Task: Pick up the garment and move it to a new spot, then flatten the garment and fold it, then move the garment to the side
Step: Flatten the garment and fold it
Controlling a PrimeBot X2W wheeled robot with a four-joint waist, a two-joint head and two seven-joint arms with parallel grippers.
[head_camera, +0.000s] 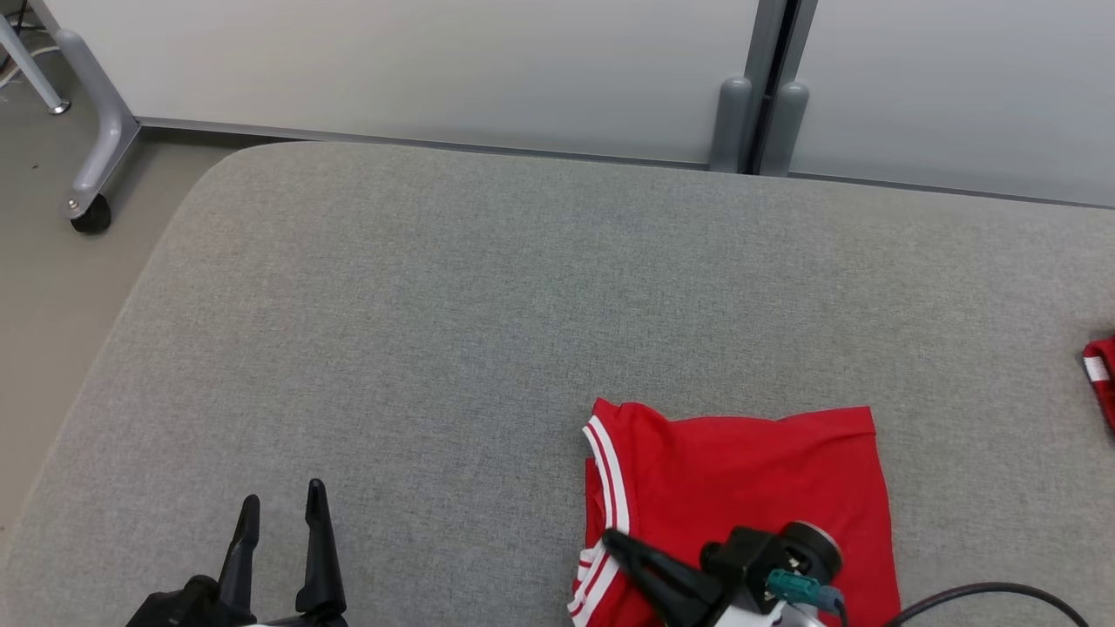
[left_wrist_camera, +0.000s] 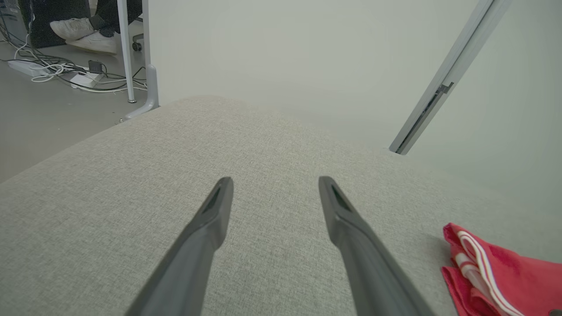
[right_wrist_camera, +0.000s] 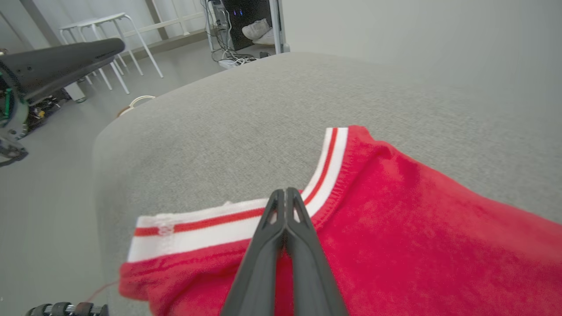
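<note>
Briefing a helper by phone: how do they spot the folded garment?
On the grey cushioned surface, look near-right. A red garment lies folded square, white stripes along its left edge; the other red cloth peeks in at the far right.

The left pincer [head_camera: 283, 490] and right pincer [head_camera: 611, 540] have long, tapering black fingers [left_wrist_camera: 206, 228]. A teal connector [head_camera: 791, 587] and black cable [head_camera: 984, 586] sit behind the right one.

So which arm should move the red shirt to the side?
Probably the right: the right gripper is shut at the garment's striped edge, while the left gripper hangs open over bare cushion, apart from it.
</note>
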